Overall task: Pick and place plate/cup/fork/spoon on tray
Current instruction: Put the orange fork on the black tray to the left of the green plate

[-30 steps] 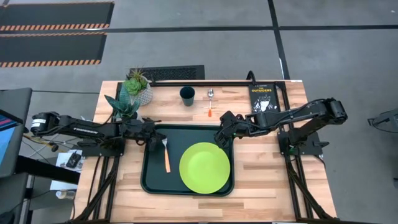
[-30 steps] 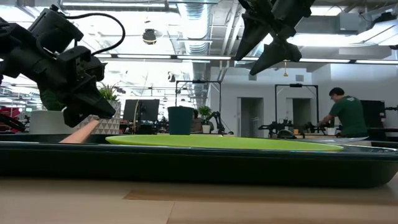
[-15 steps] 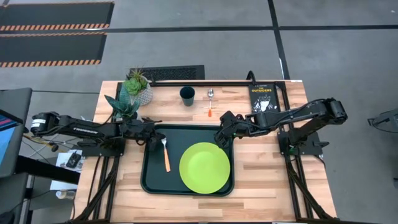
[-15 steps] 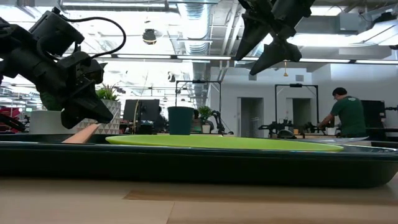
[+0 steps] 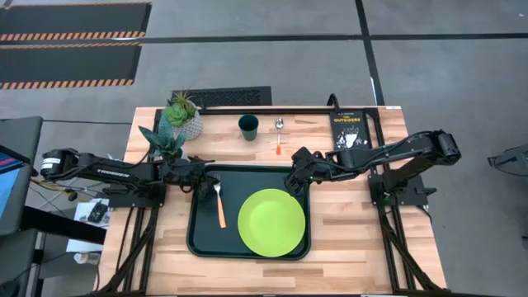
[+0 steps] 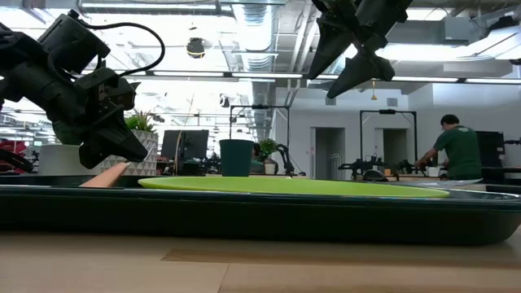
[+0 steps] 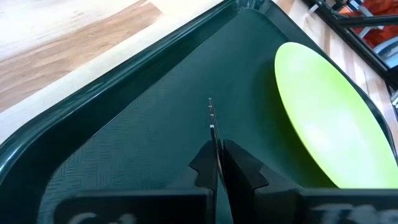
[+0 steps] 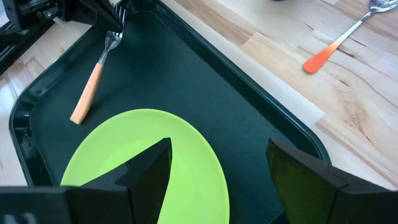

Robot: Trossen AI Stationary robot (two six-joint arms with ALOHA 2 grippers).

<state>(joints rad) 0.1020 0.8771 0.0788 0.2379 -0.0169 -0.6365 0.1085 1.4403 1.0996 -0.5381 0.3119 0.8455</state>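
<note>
The dark green tray (image 5: 195, 239) lies at the table's middle. The lime-green plate (image 5: 271, 221) rests flat on its right half. The orange-handled fork (image 5: 219, 205) is on its left half, tines toward the far edge. My left gripper (image 5: 205, 177) is shut at the fork's tine end, by the tray's far-left corner. My right gripper (image 5: 292, 180) hangs open and empty above the tray's far-right part, over the plate's far edge (image 8: 143, 124). The dark green cup (image 5: 248, 126) stands and the spoon (image 5: 279, 136) lies on the wood beyond the tray. My left gripper comes slanting down from the table's left and is shut on the fork's tine end (image 8: 112, 38). A thin strip of silver metal (image 7: 212, 124) shows between its closed fingers. In the low view the orange handle (image 6: 104, 174) slants down from the gripper toward the tray floor.
A potted plant (image 5: 177, 122) stands at the far-left corner, just behind my left arm. A black book (image 5: 350, 128) lies at the far right, under my right arm. Bare wood shows to the right of the tray and along the near edge. A person (image 6: 456, 150) stands far back in the room.
My left gripper has shifted slightly toward the table's left edge, and the fork handle's raised end has sunk a little. The right arm, plate, cup and spoon have kept still.
</note>
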